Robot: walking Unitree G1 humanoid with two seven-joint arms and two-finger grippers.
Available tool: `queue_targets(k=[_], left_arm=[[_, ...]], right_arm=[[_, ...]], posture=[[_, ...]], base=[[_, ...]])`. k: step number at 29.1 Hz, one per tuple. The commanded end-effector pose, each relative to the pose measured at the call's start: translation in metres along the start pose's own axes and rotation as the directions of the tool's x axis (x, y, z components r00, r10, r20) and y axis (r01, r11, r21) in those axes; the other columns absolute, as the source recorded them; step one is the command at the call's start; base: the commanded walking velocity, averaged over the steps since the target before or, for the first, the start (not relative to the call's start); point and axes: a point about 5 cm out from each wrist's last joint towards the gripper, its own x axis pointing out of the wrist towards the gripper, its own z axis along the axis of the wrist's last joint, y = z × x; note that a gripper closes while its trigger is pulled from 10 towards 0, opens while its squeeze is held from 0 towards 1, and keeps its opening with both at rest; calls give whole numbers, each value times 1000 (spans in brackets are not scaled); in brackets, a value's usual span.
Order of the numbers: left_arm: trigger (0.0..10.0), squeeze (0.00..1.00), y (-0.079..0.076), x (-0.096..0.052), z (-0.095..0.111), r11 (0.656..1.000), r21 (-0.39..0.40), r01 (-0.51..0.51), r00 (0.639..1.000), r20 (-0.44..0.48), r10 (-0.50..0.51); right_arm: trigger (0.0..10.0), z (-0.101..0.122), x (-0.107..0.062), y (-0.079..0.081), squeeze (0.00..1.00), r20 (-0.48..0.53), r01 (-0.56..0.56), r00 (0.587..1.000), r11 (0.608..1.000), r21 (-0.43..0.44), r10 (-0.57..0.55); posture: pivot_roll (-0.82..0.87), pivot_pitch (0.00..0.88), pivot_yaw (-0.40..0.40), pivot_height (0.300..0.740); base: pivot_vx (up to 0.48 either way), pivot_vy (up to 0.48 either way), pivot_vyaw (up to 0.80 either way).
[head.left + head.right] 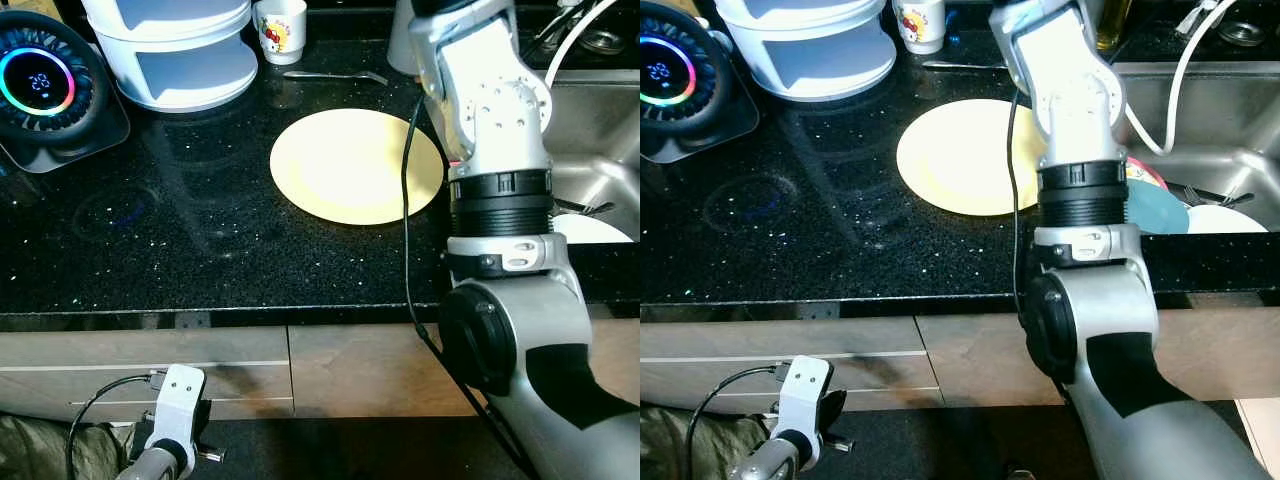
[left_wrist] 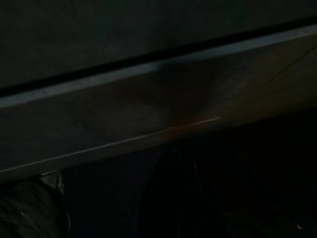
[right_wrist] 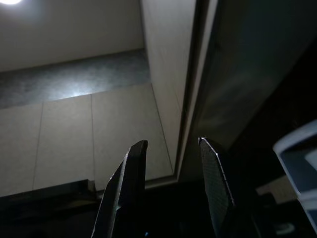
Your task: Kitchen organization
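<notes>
Pale yellow against black speckled stone, a round plate (image 1: 356, 165) lies flat and bare near the middle of the countertop (image 1: 200, 240), the most likely object of this kitchen-organization job. Just beyond its far edge a metal spoon (image 1: 335, 75) rests on the stone, and farther left stand a small white cup with a cartoon print (image 1: 281, 29) and a white tiered rack (image 1: 175, 50). At the far left a round black gadget with a glowing colour ring (image 1: 42, 85) sits on the counter.

To the right, the steel sink (image 1: 1200, 130) holds more dishes: a teal plate (image 1: 1155, 212) and a white plate (image 1: 1225, 220), with a white hose (image 1: 1175, 85) arcing above.

The robot's right arm (image 1: 490, 130) is raised high over the plate's right edge, and its wrist camera looks up at pale wall panels and a cabinet edge. The right gripper (image 3: 171, 188) has its two black fingers a moderate gap apart, with nothing between them. The left arm (image 1: 170, 425) hangs idle below the counter, in front of the wooden drawer fronts (image 1: 240, 370); its wrist view is too dark to say how the left gripper stands.

The step in hand appears to be a reach between pick-ups, the empty gripper aimed at the wall rather than at any item. Lifting the plate next would call for bringing the wrist down and catching the thin rim at the edge, a tricky hold on a flat dish lying flush with slick stone.
</notes>
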Motion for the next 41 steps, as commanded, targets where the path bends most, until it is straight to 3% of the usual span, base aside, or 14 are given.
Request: queue_targets(k=[1, 25, 37, 41], left_arm=[[10000, 0, 3, -7, -12, 1000, -7, -9, 999, -50, 8], [10000, 0, 2, -8, -11, 1000, 2, -2, 998, -60, 2], [10000, 0, 3, -8, -12, 1000, 1, -2, 998, -63, 2], [10000, 0, 2, -9, -12, 1000, 2, -1, 998, -65, 1]], right_arm=[[10000, 0, 11, 6, 0, 22, -49, 999, 999, 7, 48], [10000, 2, 13, 7, 0, 45, -60, 997, 998, -13, 61], [10000, 0, 18, 18, 0, 43, -109, 993, 993, -45, 111], [10000, 3, 11, 17, 0, 57, -97, 993, 994, -42, 99]], posture=[[-21, 346, 33, 740], [-14, 337, 39, 740], [-14, 336, 38, 740], [-10, 338, 38, 740]], base=[[0, 0, 0], [0, 0, 0], [0, 0, 0], [0, 0, 0]])
